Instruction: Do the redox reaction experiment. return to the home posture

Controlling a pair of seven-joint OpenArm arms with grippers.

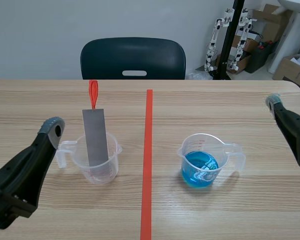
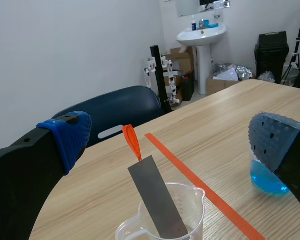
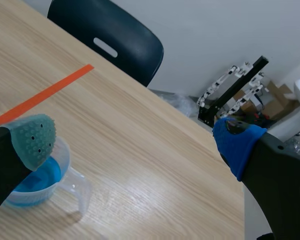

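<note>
Left gripper (image 2: 171, 140): raised at the near left of the wooden table (image 1: 240, 210). Fingers spread wide, holding nothing. It stands short of the left cup, on its handle side.
Right gripper (image 3: 135, 140): near the table's right edge, well apart from the right cup. Fingers likewise spread and empty.
Clear plastic measuring cup (image 1: 100, 167): left of the tape, handle toward the left arm. I cannot tell whether it holds any liquid.
Grey flat metal strip (image 1: 94, 137): stands in that cup and leans back on the far rim, which probably props it up without a grip. An orange-red tab (image 1: 93, 93) tops it, likely a pinch point kept clear of any liquid.
Second clear measuring cup (image 1: 210, 150): right of the tape. It holds blue liquid (image 1: 197, 170), and its handle points toward the right arm.
Orange-red tape line (image 1: 147, 160): runs between the cups, one cup to each arm's side.
Dark blue chair (image 1: 133, 57): pushed in at the far edge, unoccupied.
Step, as judged: the strip is parked and both arms are free, so picking it up and dipping it in the blue liquid looks next.
</note>
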